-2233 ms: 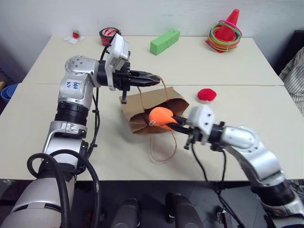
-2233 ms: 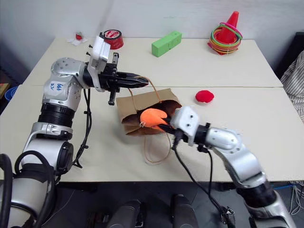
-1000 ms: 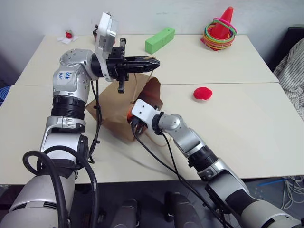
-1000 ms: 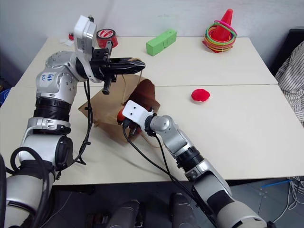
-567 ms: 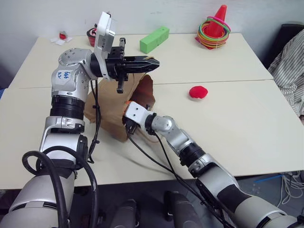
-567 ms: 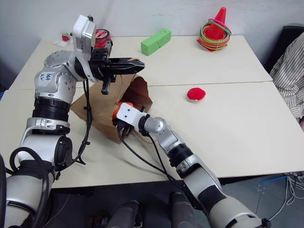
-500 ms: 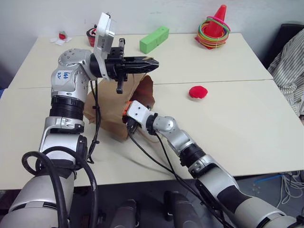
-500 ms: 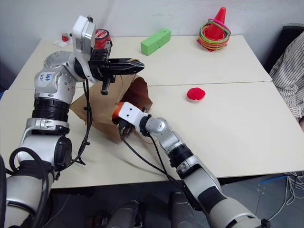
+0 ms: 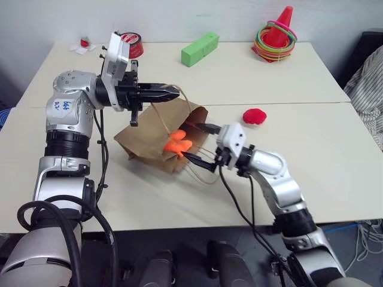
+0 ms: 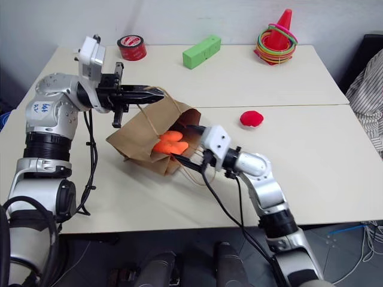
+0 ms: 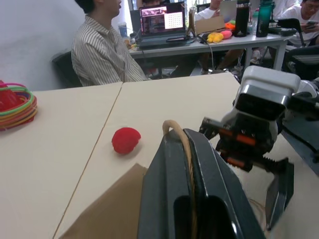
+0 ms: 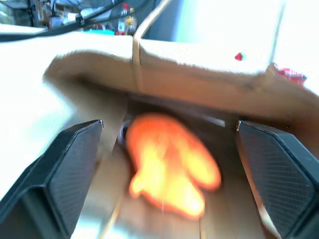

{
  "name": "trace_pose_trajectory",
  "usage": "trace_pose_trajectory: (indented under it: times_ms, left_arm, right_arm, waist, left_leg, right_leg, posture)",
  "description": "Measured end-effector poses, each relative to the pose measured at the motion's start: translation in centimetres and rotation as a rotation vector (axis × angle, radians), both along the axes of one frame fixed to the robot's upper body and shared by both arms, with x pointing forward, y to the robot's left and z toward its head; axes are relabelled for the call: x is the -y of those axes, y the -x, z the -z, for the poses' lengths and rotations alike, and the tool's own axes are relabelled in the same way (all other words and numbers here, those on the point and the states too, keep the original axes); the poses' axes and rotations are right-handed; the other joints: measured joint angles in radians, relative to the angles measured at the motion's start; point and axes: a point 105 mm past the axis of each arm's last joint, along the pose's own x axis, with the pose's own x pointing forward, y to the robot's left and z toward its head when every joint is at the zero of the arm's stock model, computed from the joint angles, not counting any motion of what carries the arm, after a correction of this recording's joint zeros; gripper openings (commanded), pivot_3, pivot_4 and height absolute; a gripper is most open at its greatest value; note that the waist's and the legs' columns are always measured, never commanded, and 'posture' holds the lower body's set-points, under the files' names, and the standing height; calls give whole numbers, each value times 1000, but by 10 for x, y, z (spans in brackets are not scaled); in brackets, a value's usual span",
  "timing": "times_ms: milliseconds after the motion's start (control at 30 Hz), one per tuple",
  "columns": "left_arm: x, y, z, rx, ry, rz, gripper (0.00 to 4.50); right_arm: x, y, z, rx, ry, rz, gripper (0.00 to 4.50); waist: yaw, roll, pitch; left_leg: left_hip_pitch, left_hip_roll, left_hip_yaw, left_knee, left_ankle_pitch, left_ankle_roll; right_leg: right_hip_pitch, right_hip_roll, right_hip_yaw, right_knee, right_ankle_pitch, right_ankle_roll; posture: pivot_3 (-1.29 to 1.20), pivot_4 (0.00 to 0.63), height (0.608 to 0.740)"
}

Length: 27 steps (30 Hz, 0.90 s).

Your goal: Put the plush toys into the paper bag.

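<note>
The paper bag (image 9: 157,139) lies on its side near the middle of the table (image 9: 335,173), just inside the seam between the two tabletops, with its long axis running across the table and its mouth facing the table's right edge. The left gripper (image 9: 169,92) is clamped on one cord handle (image 11: 175,130) and holds the upper lip raised, so the mouth gapes. The orange plush toy (image 9: 178,143) sits just inside that mouth, its length running inward along the bag. The right gripper (image 9: 197,142) is at the mouth with its fingers spread wide on either side of the toy and closed on nothing. The red plush toy (image 9: 255,115) rests well apart, nearer the right edge, a low rounded lump with no clear long axis. It looks light, soft and squashy, so a pinch across its middle from above should hold without slipping. The bag seems thin and likely to sag or slide if nudged, so the handle appears the safest hold.
</note>
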Motion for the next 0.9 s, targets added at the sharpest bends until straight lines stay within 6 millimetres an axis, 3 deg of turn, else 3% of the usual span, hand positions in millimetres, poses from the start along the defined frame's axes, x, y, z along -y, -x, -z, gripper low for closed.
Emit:
trace_pose_trajectory:
  times_ms: [67, 133, 233, 300, 367, 500, 600, 767, 900]
  left_arm:
    - [2, 2, -2, 16, -8, 7, 0]
    - [1, 4, -5, 36, -18, 5, 0]
    - [-3, 8, -9, 56, -33, -8, 0]
    - [-10, 9, -14, 62, -36, -30, 0]
    - [-9, 11, -17, 72, -34, -25, 0]
    - [-2, 10, -14, 65, -37, -16, 0]
    - [-3, 8, -12, 66, -42, -32, 0]
    - [-5, 7, -10, 66, -45, -53, 0]
    - [-8, 6, -6, 59, -47, -68, 0]
  right_arm:
    - [23, 8, 4, -24, -36, 57, 4473]
    - [60, 17, 14, -62, -58, 177, 4473]
    - [117, 32, 46, -146, -3, 398, 4473]
    - [142, 35, 66, -203, 41, 523, 4473]
    - [146, 22, 61, -188, 45, 580, 4473]
    - [127, -35, 10, -58, 69, 596, 4473]
    - [126, -75, -7, -37, 117, 662, 4473]
    - [134, -122, 7, -112, 266, 768, 4473]
    - [135, -137, 22, -185, 301, 796, 3602]
  waist:
    - [11, 0, 0]
    - [25, 0, 0]
    - [35, 0, 0]
    - [33, 0, 0]
    - [13, 0, 0]
    - [-7, 0, 0]
    - [-5, 0, 0]
    - [-4, 0, 0]
    - [-10, 0, 0]
  left_leg:
    - [0, 0, 0, 0, 0, 0]
    - [0, 0, 0, 0, 0, 1]
    - [0, -1, 1, 0, 0, 1]
    - [1, -1, 3, 0, 0, 3]
    - [4, 0, 8, 0, 2, 4]
    - [8, 0, 9, -2, 6, 2]
    - [8, 1, 6, -4, 7, -1]
    - [0, 0, 3, -4, 6, -1]
    - [-1, 0, 3, -3, 6, -1]
  right_leg:
    - [0, 0, 0, 0, 0, 0]
    - [0, 0, 0, -1, 0, 0]
    - [1, 0, 0, -1, 0, 0]
    - [1, 1, 1, 0, 1, 1]
    - [1, 1, 5, 1, 4, 1]
    - [1, 1, 9, 1, 5, -2]
    - [0, 1, 13, 7, 3, -6]
    - [-4, 0, 10, 3, 3, -6]
    - [-3, 0, 9, 0, 4, -4]
  posture:
    - [0, 150, 740]
    - [0, 150, 740]
    - [0, 150, 740]
    - [0, 150, 740]
    - [0, 150, 740]
    - [0, 150, 740]
    - [0, 150, 740]
    - [0, 150, 740]
    - [0, 150, 740]
